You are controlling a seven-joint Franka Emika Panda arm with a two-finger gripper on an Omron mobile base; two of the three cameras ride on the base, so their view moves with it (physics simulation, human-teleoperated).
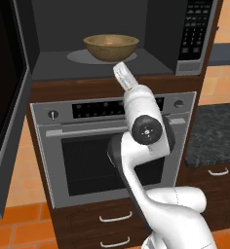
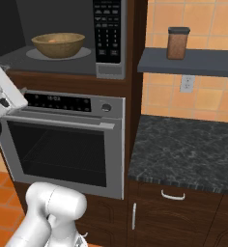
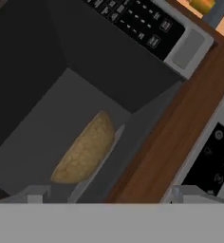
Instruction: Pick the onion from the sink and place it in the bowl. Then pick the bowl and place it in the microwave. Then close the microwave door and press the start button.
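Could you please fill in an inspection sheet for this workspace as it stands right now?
Surface: microwave cavity floor with a round turntable, holding the bowl.
Job's things: wooden bowl stands upright on the turntable inside the microwave; an orange-tan patch inside it looks like the onion. Microwave door stands wide open on the left.
Clutter: brown lidded jar on the wall shelf.
Grippers: gripper jaws spread wide, nothing between them, in front of the cavity.
Cables: nothing seen.
Surroundings: steel oven below the microwave, dark stone counter, wall socket, orange tiles.
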